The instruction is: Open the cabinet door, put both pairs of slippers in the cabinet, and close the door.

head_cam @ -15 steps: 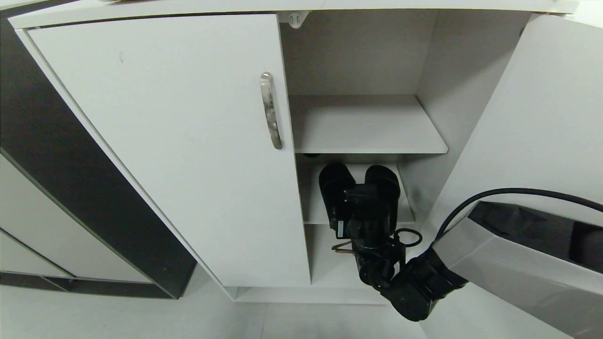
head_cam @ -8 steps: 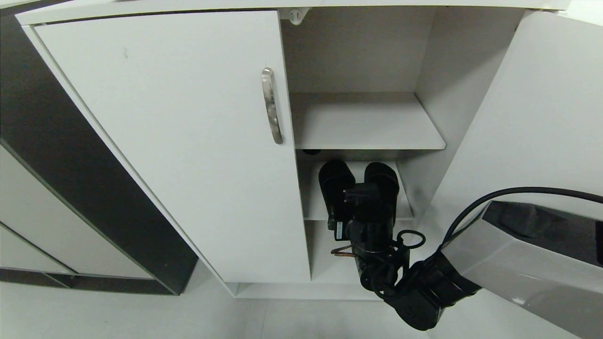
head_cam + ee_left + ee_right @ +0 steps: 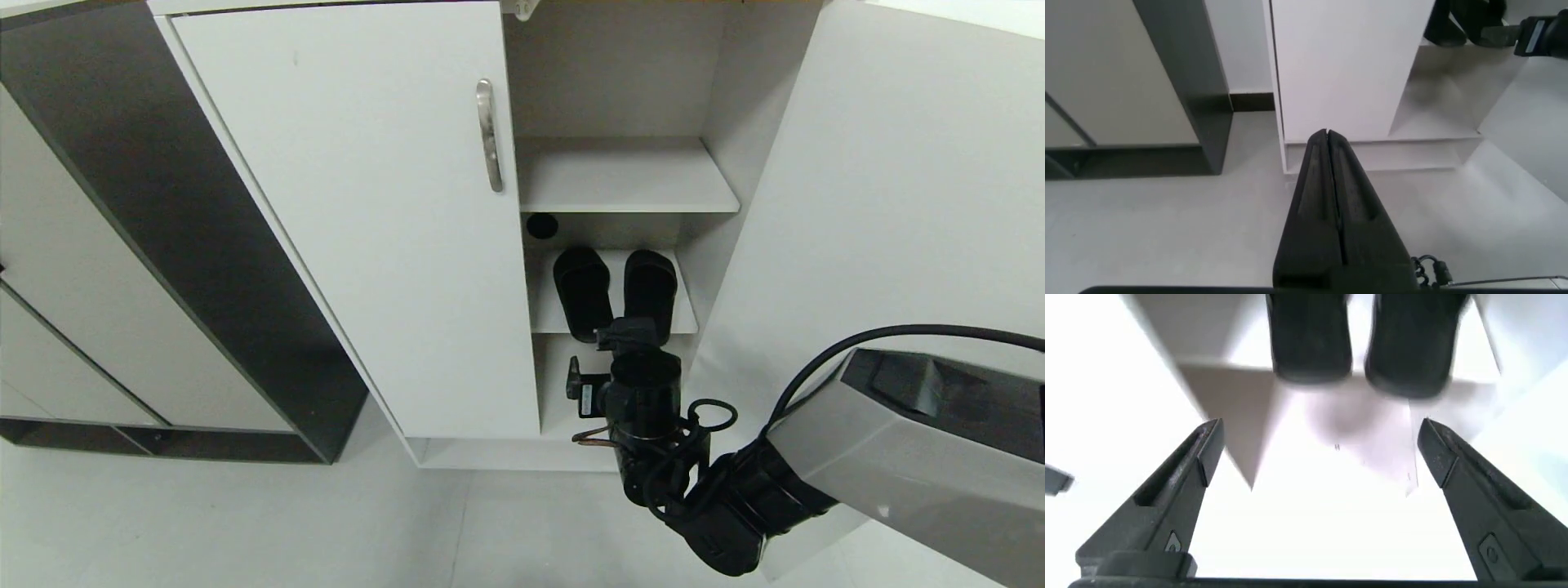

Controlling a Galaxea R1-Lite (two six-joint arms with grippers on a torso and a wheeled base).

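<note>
A pair of black slippers lies side by side on the cabinet's middle shelf, heels at the front edge. In the right wrist view the slippers show just past the shelf lip. My right gripper hangs in front of that shelf, slightly below the heels. It is open, and the right gripper has nothing between its fingers. The right cabinet door stands swung open. My left gripper is shut and empty, low over the floor, facing the closed left door.
The left door is closed and has a metal handle. An empty upper shelf sits above the slippers, with a bottom compartment below. A dark panel stands left of the cabinet. Pale floor lies in front.
The head camera has shifted, so the cabinet sits higher and further right in the picture. My right gripper has drawn back from over the slippers to just in front of the shelf.
</note>
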